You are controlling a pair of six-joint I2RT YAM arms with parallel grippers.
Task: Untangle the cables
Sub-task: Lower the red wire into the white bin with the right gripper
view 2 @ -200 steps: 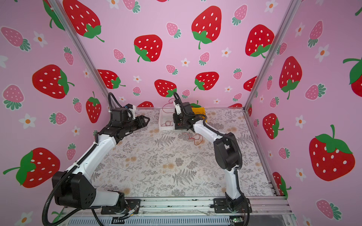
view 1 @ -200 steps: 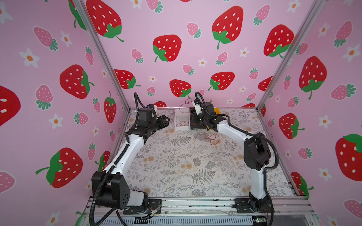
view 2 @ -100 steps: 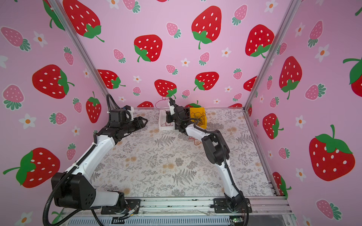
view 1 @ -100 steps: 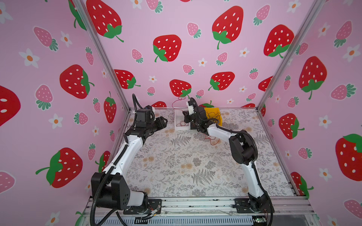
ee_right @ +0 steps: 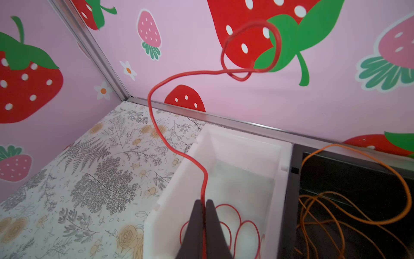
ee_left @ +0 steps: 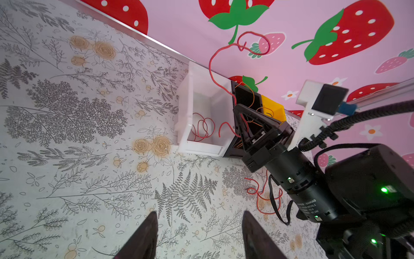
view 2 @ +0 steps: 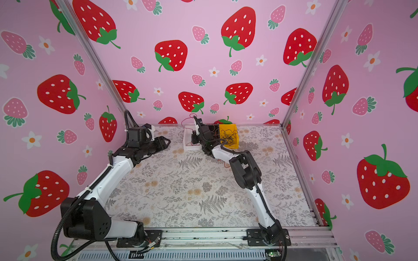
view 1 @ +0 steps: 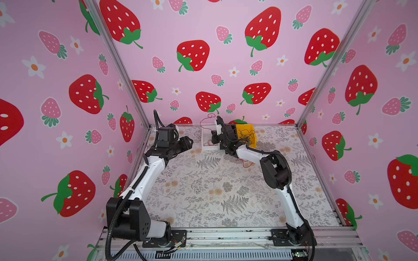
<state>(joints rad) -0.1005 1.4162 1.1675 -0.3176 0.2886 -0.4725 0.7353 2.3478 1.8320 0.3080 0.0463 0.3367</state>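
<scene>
Right gripper [ee_right: 203,201] with red cable [ee_right: 201,71], now seemingly over white bin [ee_right: 177,190]

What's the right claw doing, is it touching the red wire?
Touching. The right wrist view shows the right gripper with its jaws pinched shut on the red cable, which rises from between them.

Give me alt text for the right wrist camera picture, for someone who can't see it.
The right tool is shut on a red cable that rises and curls into a loop before the pink strawberry wall. Beneath it a white bin holds red coils, beside a black bin with orange cables, on a floral table.
</scene>
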